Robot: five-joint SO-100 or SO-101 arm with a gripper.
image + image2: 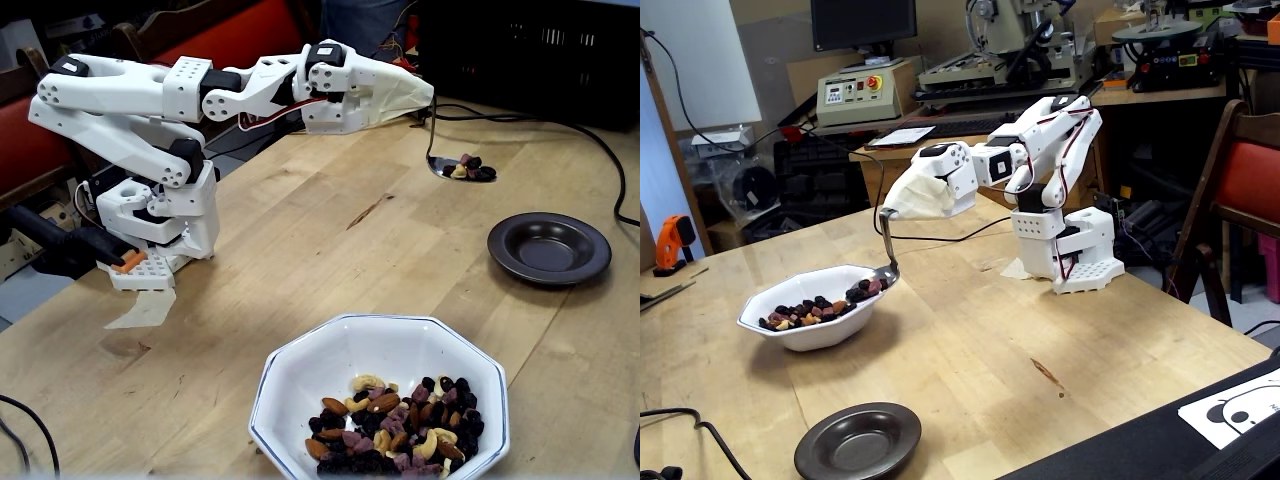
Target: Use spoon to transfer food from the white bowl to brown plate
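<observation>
My gripper (pixel 420 101) (pixel 890 210) is wrapped in tan cloth and is shut on the handle of the silver spoon (pixel 432 140) (pixel 884 247). The spoon hangs down with its bowl level, carrying a small heap of food (pixel 470 168) (pixel 869 289). In a fixed view the loaded spoon hovers by the right rim of the white bowl (pixel 805 331), which holds more food (pixel 805 308). The brown plate (pixel 549 248) (pixel 858 442) lies bare on the wood, apart from the spoon. The white bowl (pixel 320 370) with trail mix (pixel 395 425) sits near the front edge.
The arm's white base (pixel 160 225) (pixel 1070 250) stands on the wooden table. A black cable (pixel 600 150) runs across the far side, and another cable (pixel 690 425) lies at the near left. A black box with a panda sheet (pixel 1240 410) is at one corner.
</observation>
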